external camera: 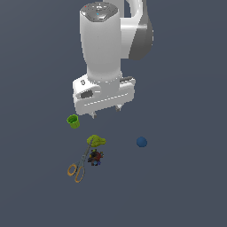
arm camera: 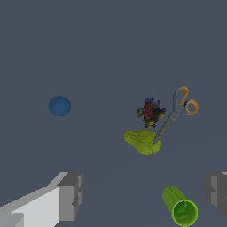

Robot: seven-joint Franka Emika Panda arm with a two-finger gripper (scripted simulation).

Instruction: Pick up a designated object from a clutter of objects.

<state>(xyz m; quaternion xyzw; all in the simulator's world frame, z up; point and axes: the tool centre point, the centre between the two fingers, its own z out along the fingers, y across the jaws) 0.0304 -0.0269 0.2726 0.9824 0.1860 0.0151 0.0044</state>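
Observation:
The designated object, a yellow-green pear-like lump [external camera: 95,141] [arm camera: 142,142], lies on the grey floor in the middle of the clutter of objects. The tips of the orange-handled scissors [external camera: 78,167] [arm camera: 175,113] touch it, and a dark speckled lump [external camera: 95,157] [arm camera: 150,111] sits just beside it. A bright green cup [external camera: 73,121] [arm camera: 179,206] stands upright a little apart, and a blue ball [external camera: 141,142] [arm camera: 59,106] rests off at the exterior view's right. My gripper [external camera: 105,111] [arm camera: 144,195] hangs open above the floor, well above the lump, with nothing between its fingers.
Plain dark grey floor surrounds the small cluster. The arm's white body [external camera: 104,53] rises behind the objects in the exterior view.

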